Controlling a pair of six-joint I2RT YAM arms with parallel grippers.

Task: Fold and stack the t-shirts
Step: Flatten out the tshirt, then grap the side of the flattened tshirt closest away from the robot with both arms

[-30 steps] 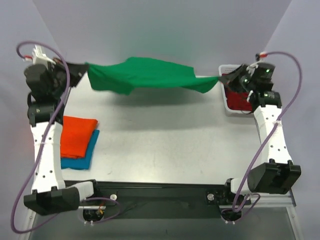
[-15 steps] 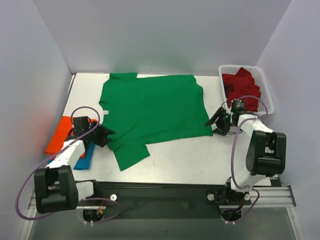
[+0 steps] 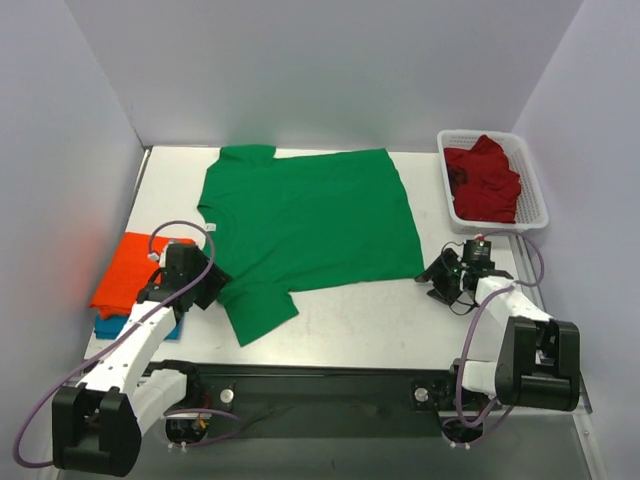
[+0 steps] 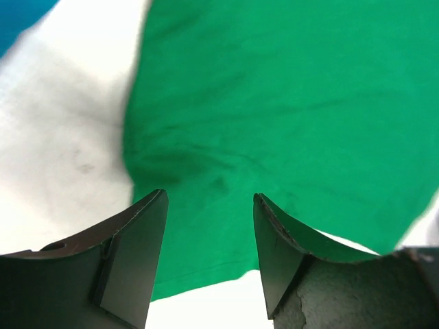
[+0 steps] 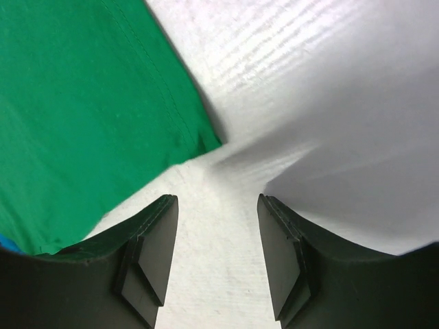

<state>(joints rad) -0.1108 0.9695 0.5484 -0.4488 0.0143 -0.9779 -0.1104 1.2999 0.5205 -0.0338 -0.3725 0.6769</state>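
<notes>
The bright green t-shirt [image 3: 310, 225] lies spread flat on the white table, collar to the left. My left gripper [image 3: 214, 281] stands open at the near-left sleeve, and in the left wrist view its jaws [image 4: 209, 229] hover just above the green cloth [image 4: 288, 103] without gripping it. My right gripper [image 3: 432, 275] is open beside the shirt's near-right corner [image 5: 206, 140], over bare table [image 5: 216, 236]. The folded orange t-shirt [image 3: 128, 268] rests on the blue one [image 3: 112, 326] at the left. The dark red t-shirt [image 3: 485, 180] sits in the basket.
The white mesh basket [image 3: 534, 195] stands at the back right corner of the table. Grey walls close in the back and both sides. The black rail with the arm bases [image 3: 320, 385] runs along the near edge.
A second ago both grippers held the green t-shirt stretched in the air at the back. It now lies flat. Both grippers have let go and drawn back toward the near edge.
</notes>
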